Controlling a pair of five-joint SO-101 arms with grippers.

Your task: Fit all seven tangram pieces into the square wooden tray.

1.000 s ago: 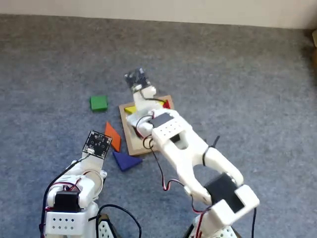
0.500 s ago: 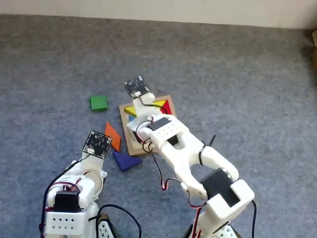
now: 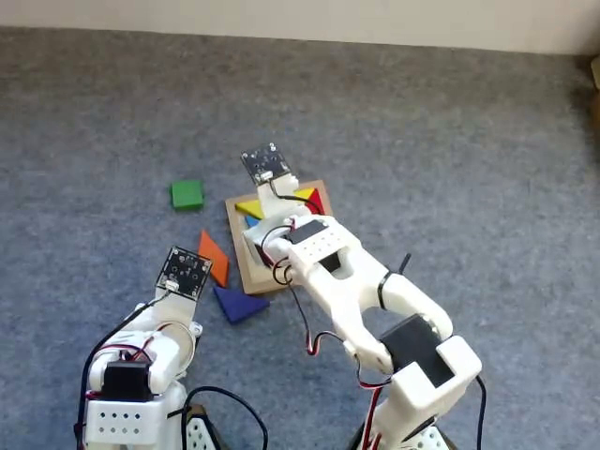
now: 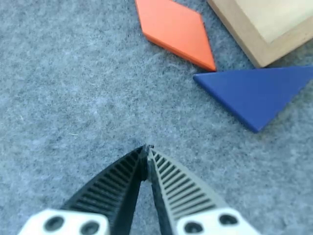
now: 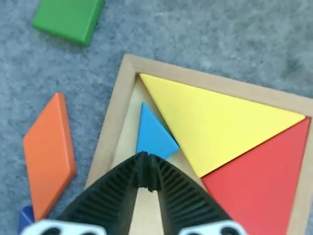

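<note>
High: right arm stretched over the wooden tray point(image 3: 246, 274). Yellow triangle point(image 3: 251, 207), red triangle point(image 3: 317, 200) and light blue triangle point(image 3: 251, 223) sit inside it. Green square point(image 3: 187, 194), orange parallelogram point(image 3: 214, 257) and dark blue triangle point(image 3: 240, 303) lie loose on the worktop point(image 3: 450, 141), outside the tray on the left arm's side. Vs 1 s ago: right wrist pulled back, uncovering more yellow and the light blue. Left arm unmoved.

Left wrist: left claw point(image 4: 147, 149) clenched, empty. Dark blue triangle and orange parallelogram ahead of the tips, apart from them. Tray corner beyond.

Right wrist: right claw point(image 5: 148, 171) clenched, gripping nothing. Tips sit at the light blue triangle's corner, possibly touching, can't tell. Yellow just beyond, red alongside it. Green square well ahead, outside the tray.
</note>
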